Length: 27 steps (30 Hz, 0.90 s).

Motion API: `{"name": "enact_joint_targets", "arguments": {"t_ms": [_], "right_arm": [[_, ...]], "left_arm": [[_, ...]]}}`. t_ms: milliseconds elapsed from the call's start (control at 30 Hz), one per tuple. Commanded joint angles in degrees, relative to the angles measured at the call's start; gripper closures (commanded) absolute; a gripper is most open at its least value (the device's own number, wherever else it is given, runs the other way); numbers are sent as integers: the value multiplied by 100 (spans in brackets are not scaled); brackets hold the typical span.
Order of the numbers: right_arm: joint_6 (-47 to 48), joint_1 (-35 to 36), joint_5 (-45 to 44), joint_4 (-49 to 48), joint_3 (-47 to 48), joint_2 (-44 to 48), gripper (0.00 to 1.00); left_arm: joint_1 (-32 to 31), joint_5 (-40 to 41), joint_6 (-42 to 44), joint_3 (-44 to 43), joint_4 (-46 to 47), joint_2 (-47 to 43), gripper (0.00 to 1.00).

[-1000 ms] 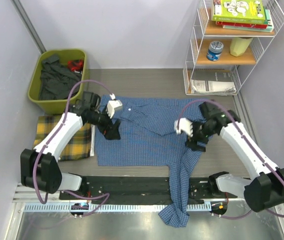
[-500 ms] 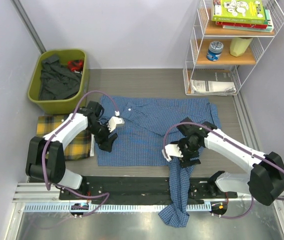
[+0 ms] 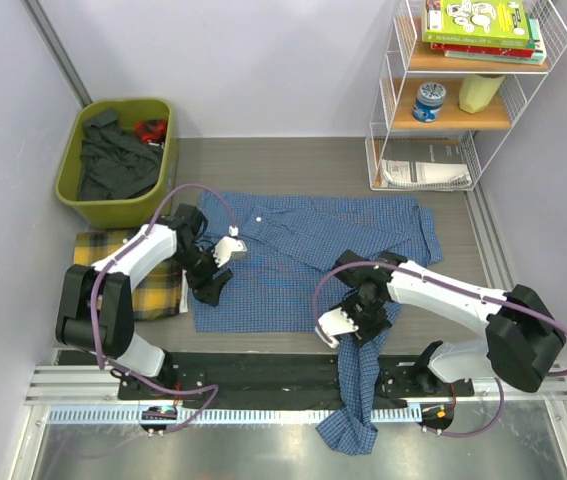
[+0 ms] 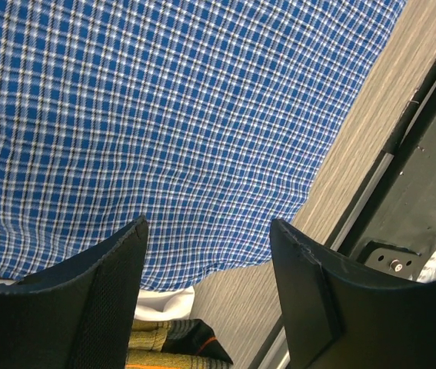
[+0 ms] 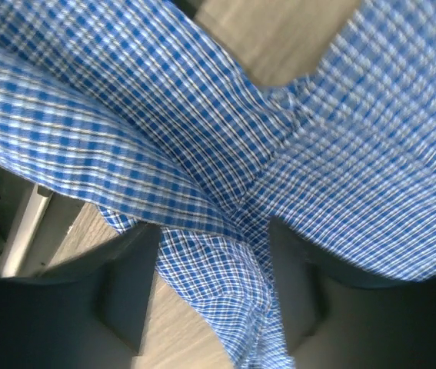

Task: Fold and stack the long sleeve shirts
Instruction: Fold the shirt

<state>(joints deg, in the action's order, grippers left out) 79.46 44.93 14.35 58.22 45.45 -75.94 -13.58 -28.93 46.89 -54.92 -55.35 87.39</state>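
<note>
Two shirts lie on the bench [image 3: 293,165]. From above, the blue shirt [image 3: 303,265] is spread flat in the middle, with one sleeve [image 3: 358,400] hanging over the near edge. The yellow shirt [image 3: 91,250] looks folded at the left, so I judge the stack goes there. Your left tool [image 3: 210,288] stands at the blue shirt's near left corner, and your right tool [image 3: 355,330] is where the hanging sleeve begins.

In the left wrist view the tool [image 4: 206,227] is open over the hem corner. Bare bench and a black rail [image 4: 425,177] lie just beside, so room there is small.

The right wrist view is blurred. The tool [image 5: 214,231] is open over bunched sleeve cloth, and I cannot tell if it touches.
</note>
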Motion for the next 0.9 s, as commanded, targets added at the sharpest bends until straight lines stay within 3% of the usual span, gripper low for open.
{"name": "enact_joint_targets", "arguments": {"t_ms": [0,67,100,133,433,700,867], "right_arm": [[403,323,-186,278,-45,483,57],[351,420,-222,322,-80,650,74],[290,429,-239,357,-72,668,94],[211,429,-266,444,-2,686,99],[-1494,69,-424,717,359,1819,99],[-2127,-414,-661,717,394,2408,99],[-2347,-450,-819,735,412,2584,99]], "left_arm": [[128,-78,-14,-10,-46,-47,35],[181,-95,4,16,-98,-91,35],[207,-87,100,25,-151,-108,36],[216,-87,188,25,-203,-135,37],[216,186,1839,956,-608,-1619,53],[-654,854,1410,1703,376,-1919,52],[-1023,1108,1428,1975,481,-1858,44]]}}
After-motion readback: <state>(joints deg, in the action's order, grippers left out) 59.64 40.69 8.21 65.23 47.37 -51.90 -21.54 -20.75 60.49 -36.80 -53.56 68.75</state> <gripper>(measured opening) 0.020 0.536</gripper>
